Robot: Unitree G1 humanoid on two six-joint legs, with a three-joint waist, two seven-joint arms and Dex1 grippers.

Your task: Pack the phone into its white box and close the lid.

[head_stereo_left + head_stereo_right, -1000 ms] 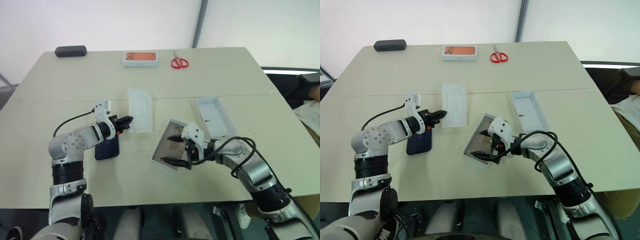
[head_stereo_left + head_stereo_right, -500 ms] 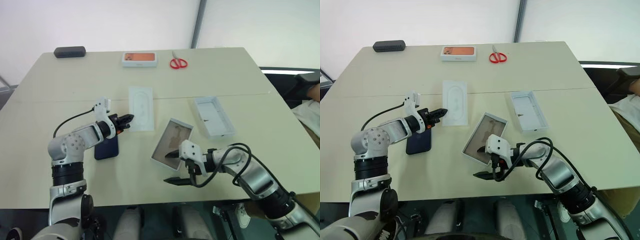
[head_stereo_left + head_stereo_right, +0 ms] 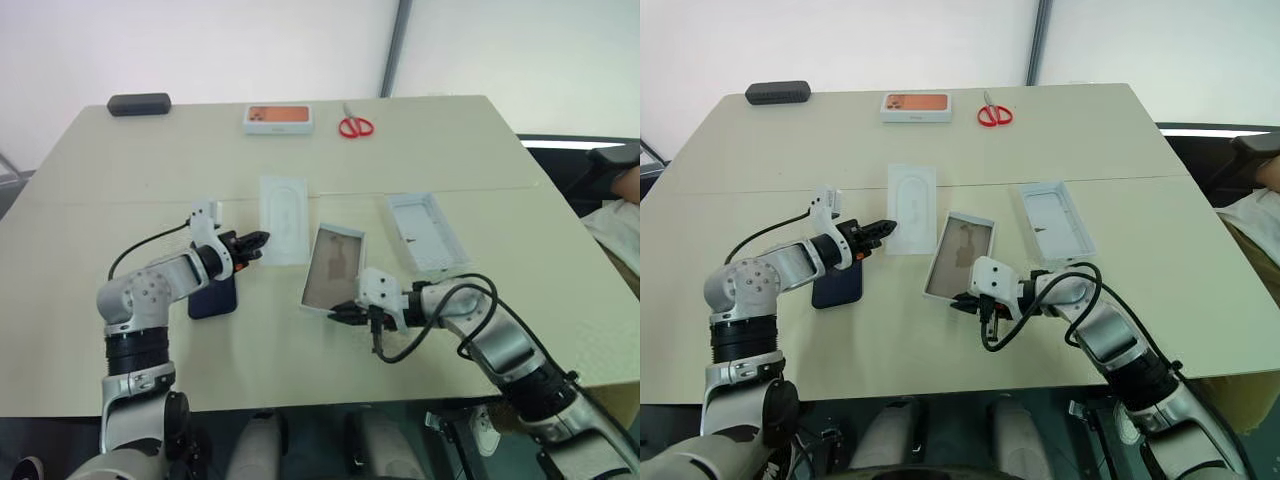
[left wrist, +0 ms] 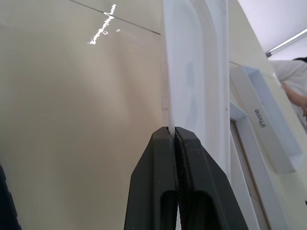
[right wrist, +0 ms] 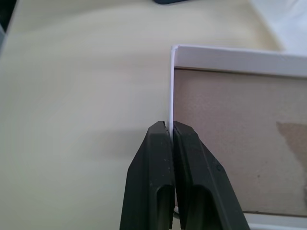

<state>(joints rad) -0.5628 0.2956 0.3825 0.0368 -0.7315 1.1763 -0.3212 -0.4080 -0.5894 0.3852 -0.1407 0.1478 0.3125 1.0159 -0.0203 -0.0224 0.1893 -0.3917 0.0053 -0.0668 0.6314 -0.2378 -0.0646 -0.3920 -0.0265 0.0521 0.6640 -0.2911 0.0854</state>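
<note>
The white box lies open near the table's middle, its brownish floor facing up. My right gripper is at the box's near end, shut on its thin white wall. The lid rests to the right of the box, white inside up. The dark navy phone lies flat to the left, partly hidden under my left forearm. My left gripper is shut on the left edge of the flat white insert, whose rim runs between the fingertips.
Along the far edge sit a black case, an orange-topped white box and red scissors. A person's arm shows past the table's right side.
My right gripper went from open to shut on the white box's near wall. The box swung from a diagonal to nearly straight and shifted toward the insert. The left arm stayed put.
</note>
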